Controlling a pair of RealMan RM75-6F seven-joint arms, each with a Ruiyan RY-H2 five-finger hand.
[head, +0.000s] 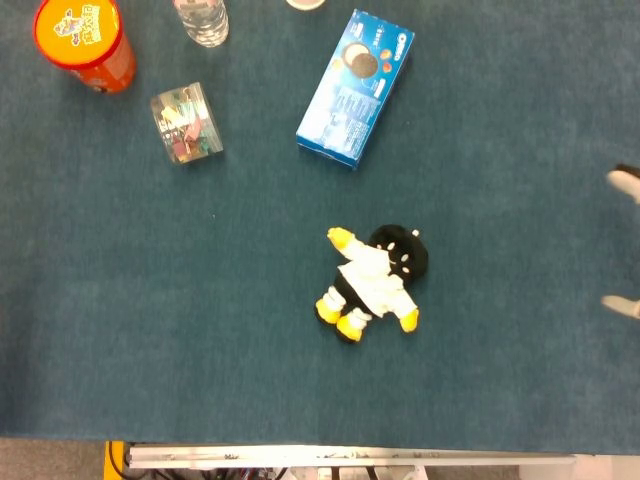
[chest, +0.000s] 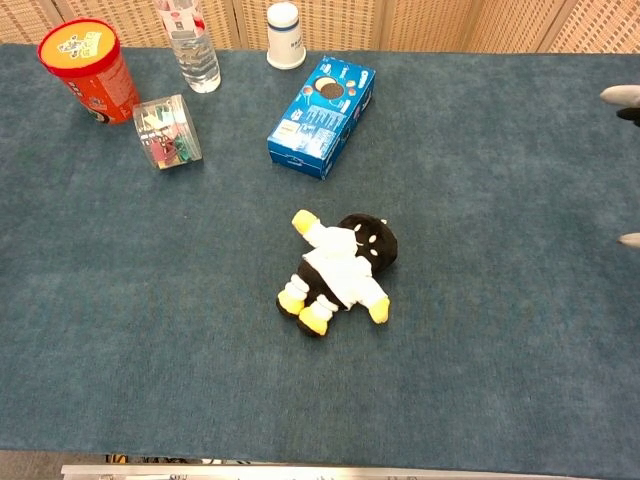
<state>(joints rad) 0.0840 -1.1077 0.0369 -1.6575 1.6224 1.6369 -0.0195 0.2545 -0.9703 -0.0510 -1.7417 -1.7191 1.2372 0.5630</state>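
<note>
Even overhead light, soft faint shadows, head view slightly blurred.

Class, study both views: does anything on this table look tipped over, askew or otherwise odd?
The clear clip jar lies on its side beside the upright orange tub. The plush toy sprawls flat, and the blue cookie box sits at a slant. Nothing looks spilled or damaged.

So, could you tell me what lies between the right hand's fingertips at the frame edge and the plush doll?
Nothing: in both the head and chest views only bare blue table cover separates the right hand from the plush doll.
</note>
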